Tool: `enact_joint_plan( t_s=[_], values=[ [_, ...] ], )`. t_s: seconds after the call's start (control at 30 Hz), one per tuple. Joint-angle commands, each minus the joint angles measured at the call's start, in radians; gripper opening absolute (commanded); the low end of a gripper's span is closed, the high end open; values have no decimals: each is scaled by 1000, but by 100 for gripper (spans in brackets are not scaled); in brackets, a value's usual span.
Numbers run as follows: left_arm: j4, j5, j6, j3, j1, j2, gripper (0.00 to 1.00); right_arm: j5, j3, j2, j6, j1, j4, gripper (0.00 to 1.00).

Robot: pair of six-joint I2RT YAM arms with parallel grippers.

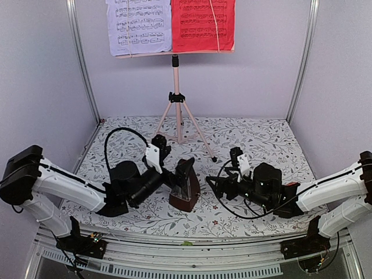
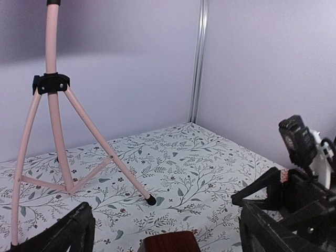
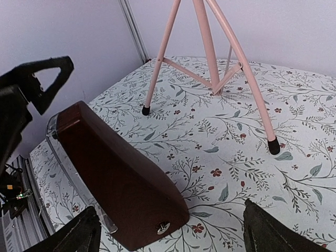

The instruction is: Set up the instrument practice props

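The pink tripod music stand (image 1: 177,110) stands at the back with a lilac sheet (image 1: 139,26) and a red sheet (image 1: 203,23) on its desk. The dark brown metronome (image 1: 186,187) rests on the floral cloth in front of it. My left gripper (image 1: 173,173) is open right at the metronome's left side. In the left wrist view the metronome's top (image 2: 169,243) shows low between the spread jaws of that gripper (image 2: 167,223). My right gripper (image 1: 213,185) is open just right of the metronome, apart from it. The metronome's side and base (image 3: 115,178) fill the left part of that gripper's (image 3: 170,231) view.
The floral cloth (image 1: 256,139) covers the table, and the tripod's black-tipped feet (image 3: 273,146) rest on it. Grey walls and metal posts (image 1: 81,58) close in the back and sides. A black cable (image 1: 116,136) loops above the left arm. A metal rail (image 1: 192,244) runs along the near edge.
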Motion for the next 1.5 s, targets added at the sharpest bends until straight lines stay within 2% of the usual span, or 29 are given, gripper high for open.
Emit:
enact_joint_plan(
  t_s=[0.0, 0.13, 0.3, 0.4, 0.47, 0.7, 0.9, 1.07, 1.3, 1.43, 1.47],
  values=[
    [-265, 18, -102, -9, -12, -167, 94, -84, 51, 10, 72, -8, -73, 90],
    [-543, -1, -266, -2, 0, -303, 79, -142, 102, 70, 141, -8, -102, 71],
    [-883, -29, -514, 30, 59, -377, 52, -146, 154, 126, 220, -10, -127, 35],
    [-990, 57, -577, 37, 122, -357, 32, -141, 188, 152, 247, -11, -167, 11],
    [-1024, 116, -583, 47, 151, -322, 24, -157, 194, 163, 268, -13, -174, 4],
    [-1045, 242, -524, 128, 170, -165, 21, -210, 231, 228, 316, -14, -180, 2],
    [-1034, 286, -524, 160, 161, -94, 20, -239, 259, 245, 300, -58, -189, 4],
    [-1028, 299, -555, 200, 113, -44, 19, -405, 290, 261, 233, -143, -187, 8],
    [-1037, 277, -607, 279, 34, 18, 18, -545, 371, 314, 152, -157, -211, 11],
    [-1042, 264, -621, 303, 16, 30, 18, -488, 398, 308, 127, -179, -289, 18],
    [-1041, 264, -622, 304, 15, 27, 19, -478, 395, 292, 125, -200, -308, 25]
  ],
)
